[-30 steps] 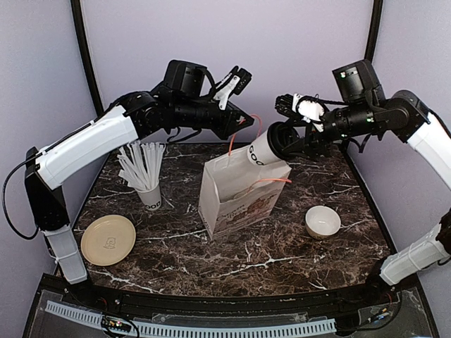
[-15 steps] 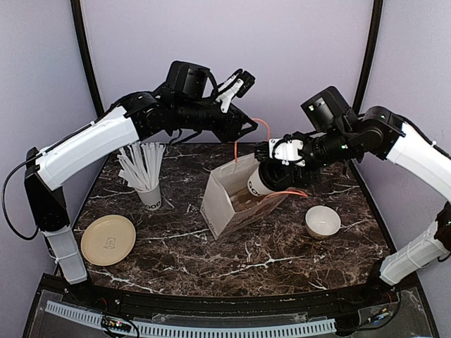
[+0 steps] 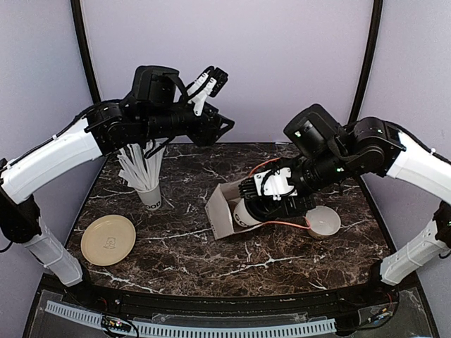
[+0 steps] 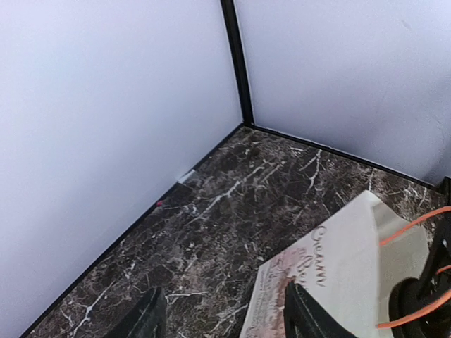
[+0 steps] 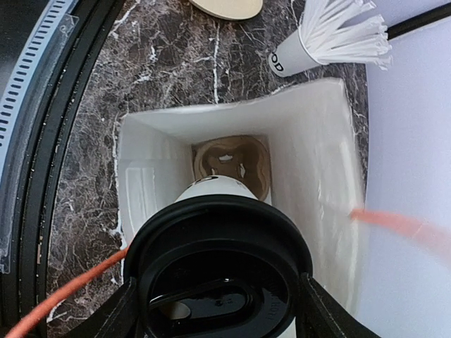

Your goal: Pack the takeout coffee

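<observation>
The dark marble worktop [image 3: 183, 253] carries a white paper bag [image 3: 220, 211] near its middle, tipped over with its open mouth turned to the front; bare marble shows from the bag's front to the near edge, and also behind the bag up to the back wall. The left hand [image 3: 206, 83] hangs high above and behind the bag's left side, fingers spread, holding nothing. The right hand [image 5: 217, 313] sits at the bag's mouth, pinching the takeout coffee [image 3: 245, 213] just under its black lid [image 5: 220, 274]; the cup's base points in past the bag's rim, with white walls close on both sides. A beige plate [image 3: 108, 240] lies well left of the bag, towards the front; a white bowl [image 3: 323, 222] stands just right of the bag, near the right hand; a cup of straws [image 3: 150, 196] stands left of the bag.
</observation>
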`<move>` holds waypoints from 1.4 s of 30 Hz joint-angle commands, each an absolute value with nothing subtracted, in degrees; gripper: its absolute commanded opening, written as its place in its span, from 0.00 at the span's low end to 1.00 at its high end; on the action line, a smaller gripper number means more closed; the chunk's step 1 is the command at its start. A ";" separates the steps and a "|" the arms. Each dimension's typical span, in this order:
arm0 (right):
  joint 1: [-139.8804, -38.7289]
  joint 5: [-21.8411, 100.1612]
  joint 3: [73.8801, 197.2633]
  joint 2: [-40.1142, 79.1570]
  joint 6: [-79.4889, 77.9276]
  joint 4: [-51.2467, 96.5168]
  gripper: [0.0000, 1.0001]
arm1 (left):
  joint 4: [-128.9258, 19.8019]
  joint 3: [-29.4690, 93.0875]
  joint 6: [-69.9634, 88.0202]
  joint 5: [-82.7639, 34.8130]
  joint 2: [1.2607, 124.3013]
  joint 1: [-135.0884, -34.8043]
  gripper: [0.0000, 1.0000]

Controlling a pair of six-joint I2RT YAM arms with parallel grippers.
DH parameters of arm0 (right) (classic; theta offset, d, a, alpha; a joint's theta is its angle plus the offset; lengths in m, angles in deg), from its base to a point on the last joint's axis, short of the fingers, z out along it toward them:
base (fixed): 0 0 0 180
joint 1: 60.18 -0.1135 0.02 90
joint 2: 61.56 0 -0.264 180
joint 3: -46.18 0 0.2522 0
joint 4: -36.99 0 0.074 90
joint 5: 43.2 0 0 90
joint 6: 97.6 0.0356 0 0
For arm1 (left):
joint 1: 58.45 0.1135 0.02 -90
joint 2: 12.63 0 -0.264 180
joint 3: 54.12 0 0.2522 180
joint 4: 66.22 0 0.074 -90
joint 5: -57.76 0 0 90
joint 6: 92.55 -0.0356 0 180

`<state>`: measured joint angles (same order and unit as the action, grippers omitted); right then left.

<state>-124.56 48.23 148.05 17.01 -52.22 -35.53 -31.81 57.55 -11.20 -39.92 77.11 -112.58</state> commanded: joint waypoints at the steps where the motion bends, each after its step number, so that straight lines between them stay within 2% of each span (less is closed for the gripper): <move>1: -129.12 49.42 149.69 20.26 -49.06 -31.82 0.50 | -37.63 53.37 -11.32 -47.28 72.27 -111.45 0.60; 8: -130.90 53.11 153.69 24.30 -47.47 -31.04 0.48 | -40.06 49.22 -9.77 -46.62 69.08 -109.82 0.61; 17: -129.92 63.17 144.55 18.01 -49.94 -27.84 0.49 | -41.02 47.26 -9.44 -46.32 68.58 -109.70 0.61; 33: -129.52 69.19 128.89 8.80 -52.46 -21.51 0.50 | -40.41 46.71 -8.58 -48.51 72.66 -107.54 0.61; 36: -129.44 67.50 127.07 7.69 -51.93 -20.18 0.50 | -39.61 46.55 -6.36 -46.97 74.39 -107.48 0.60; 42: -130.75 57.30 131.13 9.70 -49.70 -21.81 0.50 | -39.74 44.25 -4.75 -47.72 73.63 -107.37 0.60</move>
<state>-129.76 63.69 127.75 8.87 -51.34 -24.14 -39.66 45.70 -6.39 -47.26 75.05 -107.57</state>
